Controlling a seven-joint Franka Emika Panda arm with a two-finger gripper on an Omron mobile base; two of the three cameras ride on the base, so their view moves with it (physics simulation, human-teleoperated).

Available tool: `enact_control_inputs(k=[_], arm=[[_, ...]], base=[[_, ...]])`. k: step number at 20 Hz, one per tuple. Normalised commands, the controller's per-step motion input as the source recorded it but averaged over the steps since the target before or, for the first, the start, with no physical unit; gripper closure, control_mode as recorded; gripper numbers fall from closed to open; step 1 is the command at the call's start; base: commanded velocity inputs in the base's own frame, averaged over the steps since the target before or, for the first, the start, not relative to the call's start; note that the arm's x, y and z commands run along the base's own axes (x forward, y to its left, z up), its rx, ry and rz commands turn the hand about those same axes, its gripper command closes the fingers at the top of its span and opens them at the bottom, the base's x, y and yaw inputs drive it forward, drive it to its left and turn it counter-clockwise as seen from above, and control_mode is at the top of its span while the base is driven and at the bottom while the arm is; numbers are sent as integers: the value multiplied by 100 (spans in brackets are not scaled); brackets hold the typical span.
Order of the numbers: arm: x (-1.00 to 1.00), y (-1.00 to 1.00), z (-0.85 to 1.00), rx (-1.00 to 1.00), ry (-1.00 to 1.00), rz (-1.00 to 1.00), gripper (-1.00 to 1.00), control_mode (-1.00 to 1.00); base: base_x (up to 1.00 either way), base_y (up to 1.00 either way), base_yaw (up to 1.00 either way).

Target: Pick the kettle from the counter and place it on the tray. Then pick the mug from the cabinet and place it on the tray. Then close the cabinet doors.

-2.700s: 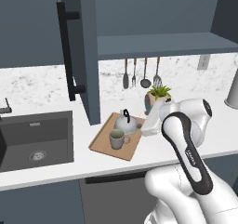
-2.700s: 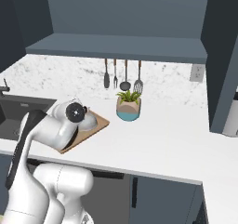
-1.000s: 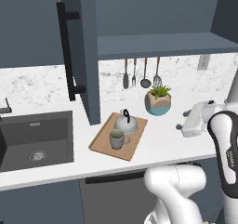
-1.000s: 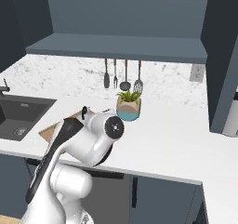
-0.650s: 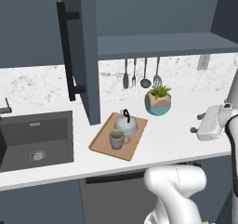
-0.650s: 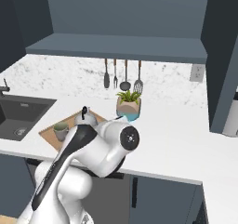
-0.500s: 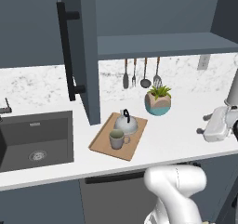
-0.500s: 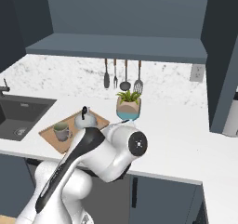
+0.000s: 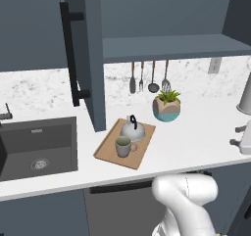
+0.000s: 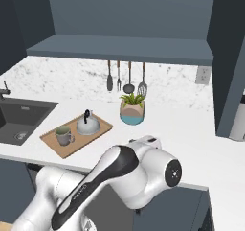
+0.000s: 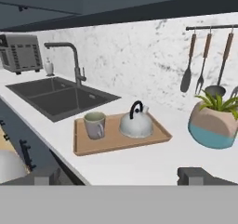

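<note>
We see the kettle (image 9: 133, 129) and the mug (image 9: 123, 146) both sitting upright on the tray (image 9: 109, 153), kettle toward the backsplash, mug just in front of it nearer the counter (image 9: 196, 132) edge, close together but apart. The tray lies on the counter just beside the sink (image 9: 37, 147). In the hand view our hand (image 11: 121, 175) has its two fingertips (image 11: 194, 175) spread wide with nothing between them; it sits low at the counter's front edge, looking across at the tray, well apart from kettle and mug. One cabinet door (image 9: 90, 54) stands open, edge-on to us above the tray's sink side, black bar handle facing the sink; a second door (image 10: 227, 67) is open on the far side. The cabinet (image 9: 166, 46) shelf is in plain sight. A potted plant (image 9: 166, 107) stands on the counter near the tray, under the hanging utensils (image 9: 147, 78).
</note>
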Motion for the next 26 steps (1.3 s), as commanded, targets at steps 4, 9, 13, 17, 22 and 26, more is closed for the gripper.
enact_control_inputs(k=[4, 9, 13, 17, 22, 26], arm=[[-26, -50, 5, 12, -3, 0, -100, -100], [-16, -57, 18, 16, 0, 0, -100, -100], [-9, -62, 15, 19, 0, 0, -100, -100], [-11, -62, 17, 17, 0, 0, -100, -100], [-4, -45, 17, 5, 0, 0, -100, -100], [0, -43, 6, 6, 0, 0, -100, -100]], base=[[0, 0, 0], [0, 0, 0], [0, 0, 0], [0, 0, 0], [0, 0, 0], [0, 0, 0]])
